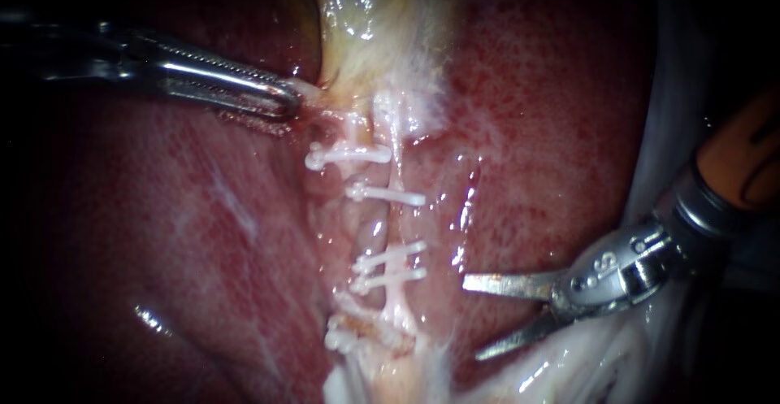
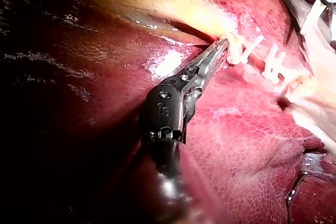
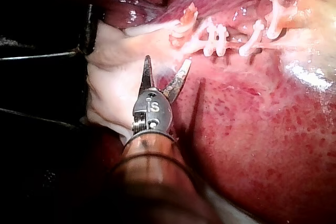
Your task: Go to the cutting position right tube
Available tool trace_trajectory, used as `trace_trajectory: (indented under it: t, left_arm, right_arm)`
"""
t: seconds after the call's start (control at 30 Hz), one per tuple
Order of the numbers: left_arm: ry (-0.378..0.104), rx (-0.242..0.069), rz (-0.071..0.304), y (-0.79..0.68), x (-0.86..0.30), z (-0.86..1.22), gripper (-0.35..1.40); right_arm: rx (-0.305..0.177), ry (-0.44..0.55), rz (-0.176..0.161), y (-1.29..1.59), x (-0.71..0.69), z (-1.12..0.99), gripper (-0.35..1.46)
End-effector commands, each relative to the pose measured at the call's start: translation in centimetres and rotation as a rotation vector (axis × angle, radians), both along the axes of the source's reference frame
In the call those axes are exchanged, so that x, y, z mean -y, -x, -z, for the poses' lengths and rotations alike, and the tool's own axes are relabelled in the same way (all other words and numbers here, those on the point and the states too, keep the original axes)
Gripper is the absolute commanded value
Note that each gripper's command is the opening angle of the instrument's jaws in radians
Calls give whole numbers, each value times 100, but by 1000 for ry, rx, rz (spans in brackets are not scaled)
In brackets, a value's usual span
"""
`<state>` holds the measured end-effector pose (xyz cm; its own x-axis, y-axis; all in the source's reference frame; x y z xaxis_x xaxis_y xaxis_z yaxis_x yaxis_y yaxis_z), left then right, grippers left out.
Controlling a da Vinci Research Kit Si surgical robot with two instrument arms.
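Liver (image 1: 552,128) bed: left instrument (image 1: 292,99) grips gallbladder (image 1: 382,38); clips (image 1: 388,195) cross tubes (image 1: 396,172); right instrument (image 1: 471,320) beside.

Steel-grey left instrument (image 1: 291,97), copper-sleeved right instrument (image 1: 472,320)

Blackness at the edges, pale grey material (image 1: 670,87) at the endoscope view's right, hard glints of light.

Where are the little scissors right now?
In the endoscope view, the right instrument sits low on the right. Its blades are open over the liver, just right of the clipped tubes, not touching them.
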<state>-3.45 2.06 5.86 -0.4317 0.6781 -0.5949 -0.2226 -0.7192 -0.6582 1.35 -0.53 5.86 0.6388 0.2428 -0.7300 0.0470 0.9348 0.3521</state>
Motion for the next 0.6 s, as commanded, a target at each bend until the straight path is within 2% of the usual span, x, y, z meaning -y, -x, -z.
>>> trace_trajectory:
  t: [0.03, 0.13, 0.17, 0.3, 0.4, 0.53, 0.6]
  left_arm:
    - [-2, 1, -1, -3, -2, 4, -35]
    - [-10, 7, -6, -14, -11, 15, -35]
    - [-9, 1, 0, -20, -15, 23, -35]
    - [-5, 13, 42, -43, -32, 51, -35]
    - [1, 16, 61, -55, -41, 66, -35]
    - [2, 13, 66, -57, -40, 69, -35]
    - [3, 12, 67, -57, -39, 67, -35]
  right_arm:
    - [0, 0, -1, 0, 0, 0, 141]
    - [0, 0, -1, 0, 0, 0, 141]
    - [0, 0, -1, 0, 0, 0, 141]
    - [-2, -4, 3, 0, 0, -1, 141]
    - [-2, -4, 3, 0, 0, 0, 141]
    - [-6, -12, 9, -1, -1, 0, 141]
    - [-19, -35, 29, -3, -4, 0, 141]
